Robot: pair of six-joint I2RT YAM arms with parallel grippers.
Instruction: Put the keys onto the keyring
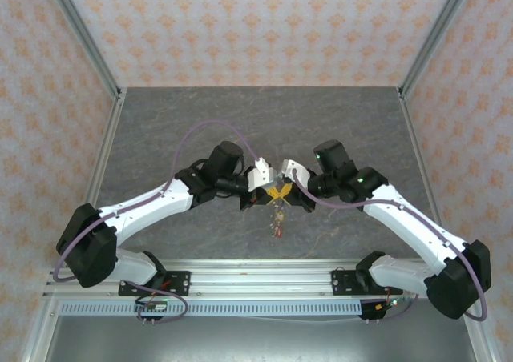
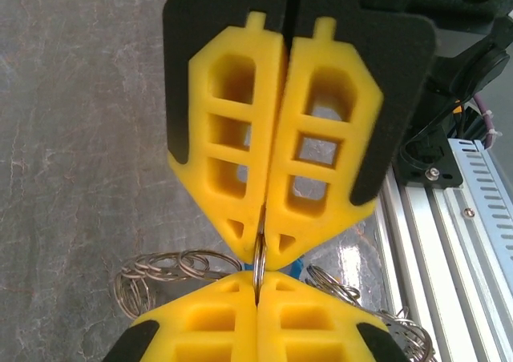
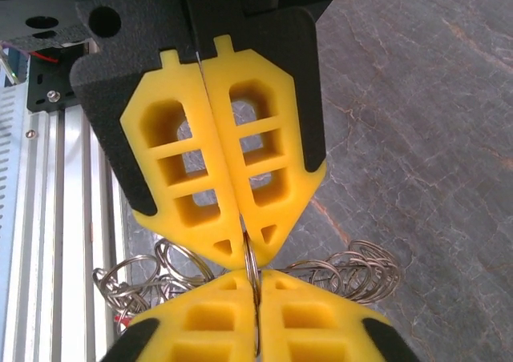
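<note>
wrist views: left gripper (image 2: 260, 246) and right gripper (image 3: 245, 250), jaws clenched tip to tip on one thin loop of the keyring (image 3: 353, 274), a silvery chain of linked wire rings; overhead it dangles just below them.

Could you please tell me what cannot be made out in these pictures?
Keys: top external view, too small; just a hanging reddish speck.
Keyring: right wrist view, its middle is hidden behind the right gripper.
Left wrist view: the left gripper hides all but a blue sliver, perhaps one key.
Whether any key is threaded on: cannot tell.
</note>
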